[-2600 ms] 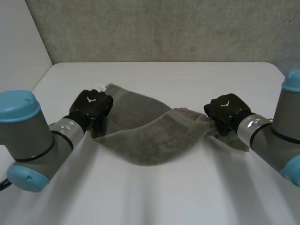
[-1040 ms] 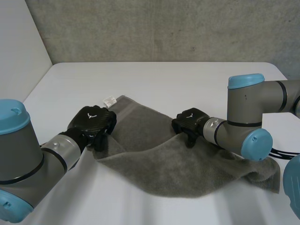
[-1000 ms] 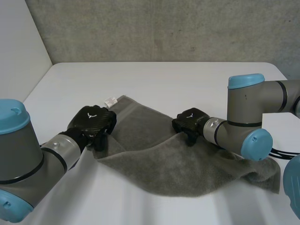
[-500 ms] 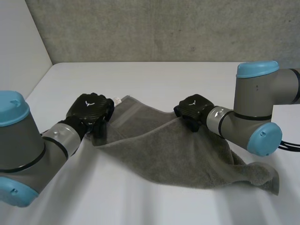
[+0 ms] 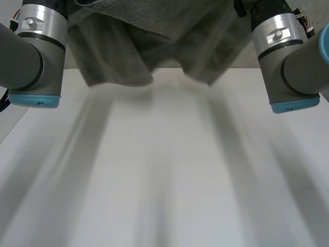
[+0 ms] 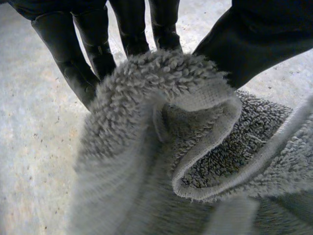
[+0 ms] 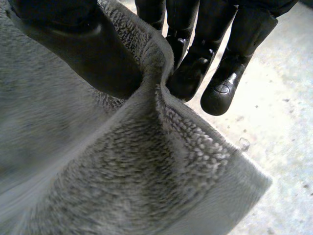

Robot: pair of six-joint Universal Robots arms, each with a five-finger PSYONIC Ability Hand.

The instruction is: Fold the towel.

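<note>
The grey towel (image 5: 144, 46) hangs in the air between my two raised arms, its lower edge above the white table (image 5: 164, 185). In the left wrist view my left hand (image 6: 73, 54) pinches a bunched, curled fold of the towel (image 6: 161, 147) between its fingers and thumb (image 6: 254, 44). In the right wrist view my right hand (image 7: 195, 63) holds an edge of the towel (image 7: 122, 186) near a corner, pressed between the thumb (image 7: 83, 49) and the fingers.
My left arm (image 5: 36, 46) and right arm (image 5: 285, 51) stand high on either side of the hanging cloth. A speckled grey surface (image 6: 29, 147) lies behind the hands.
Both arms have risen steeply, lifting the towel off the table. It lay spread between the hands a few seconds ago and now hangs high between them.
</note>
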